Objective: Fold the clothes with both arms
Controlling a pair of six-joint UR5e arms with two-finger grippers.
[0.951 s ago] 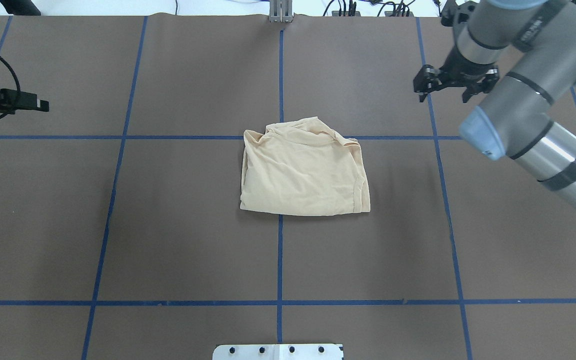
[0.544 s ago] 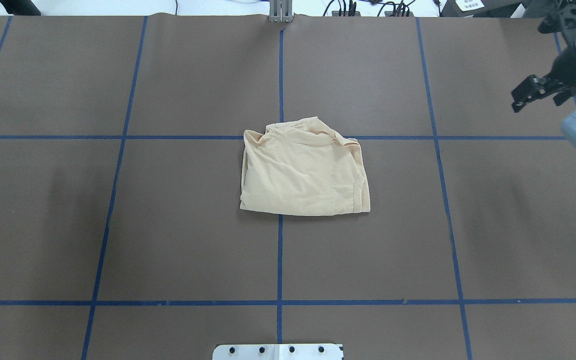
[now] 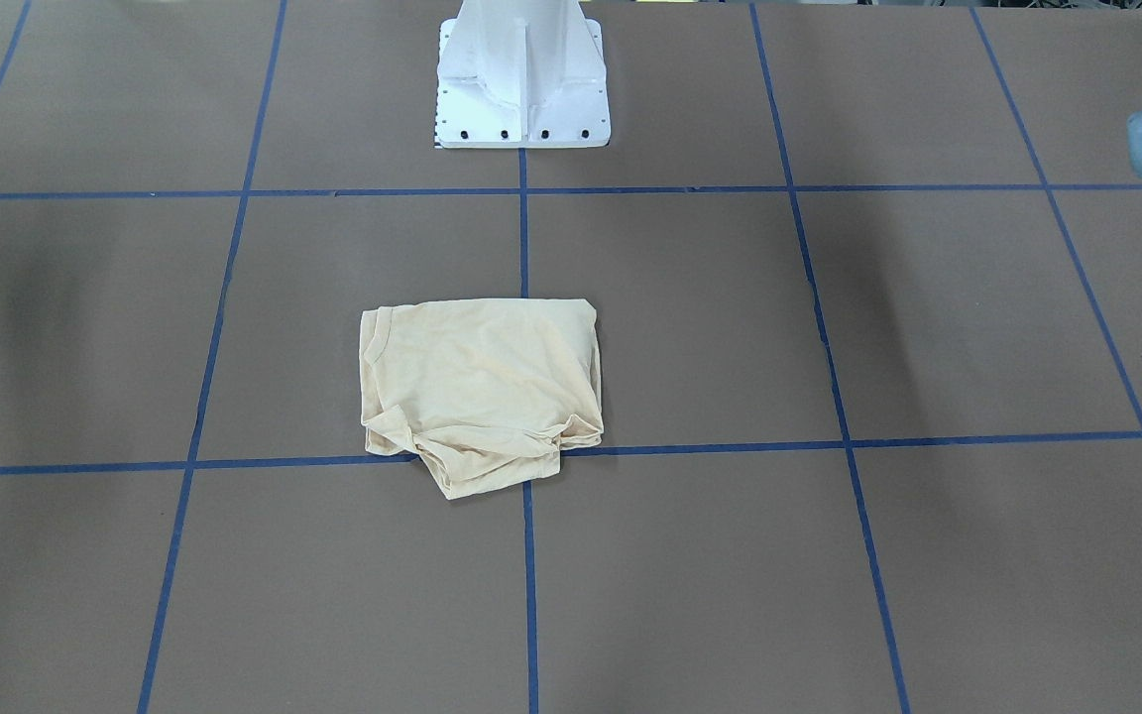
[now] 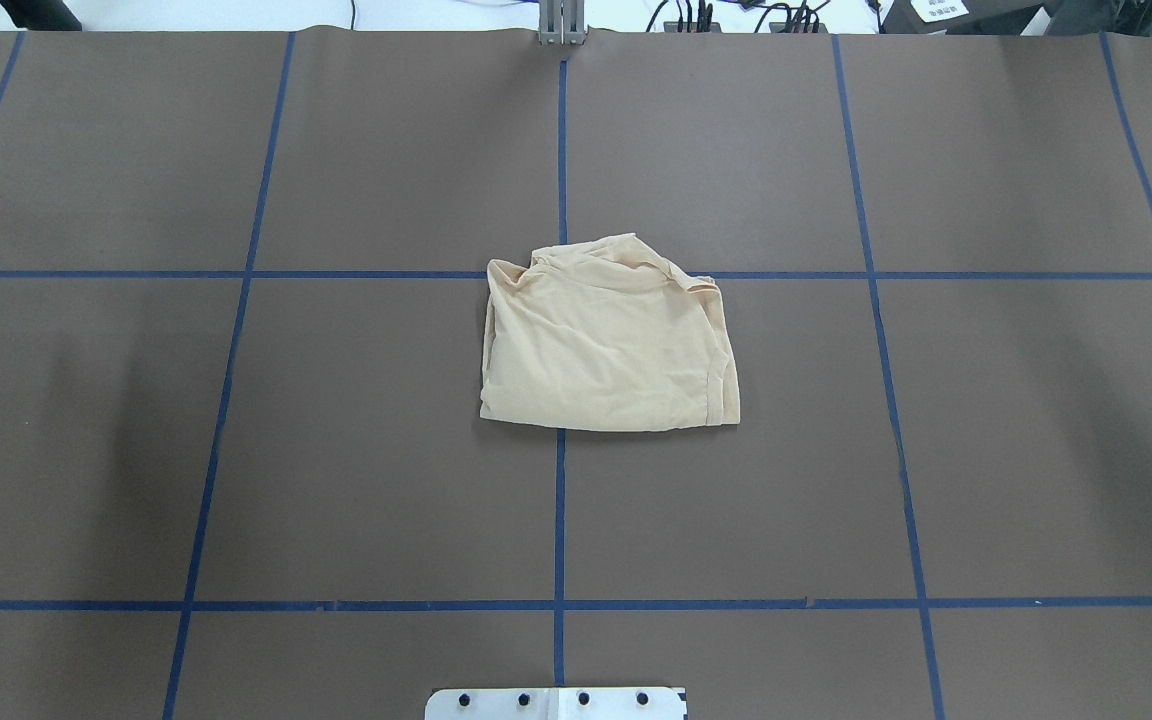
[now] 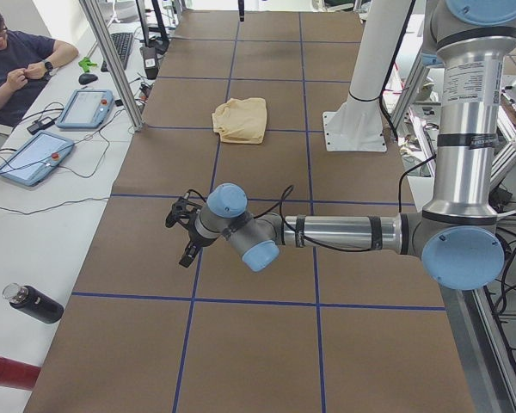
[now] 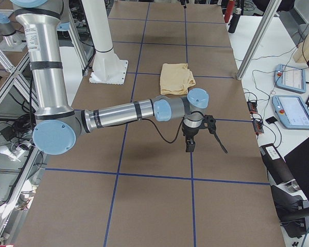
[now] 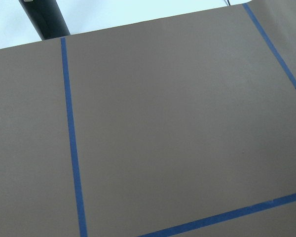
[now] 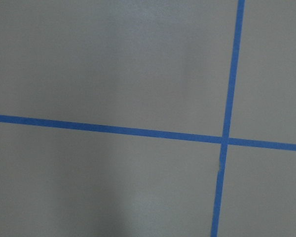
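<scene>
T-shirt (image 4: 606, 340) folded, centre of bench (image 4: 336, 450): light, limp, layers slide, so pinch all layers at the corners. Left hand (image 5: 183, 231) and right hand (image 6: 201, 139) well clear, no cloth held; both wide open.

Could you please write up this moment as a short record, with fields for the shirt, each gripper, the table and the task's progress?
shirt: cream T-shirt, folded into a compact, slightly rumpled bundle at mid-table; no print showing
left gripper: above bare table towards its left end, well apart from the shirt; wide open
right gripper: above bare table towards its right end, well apart from the shirt; wide open
table: brown surface with a blue tape grid
progress: folding looks done; nothing touches the shirt
</scene>
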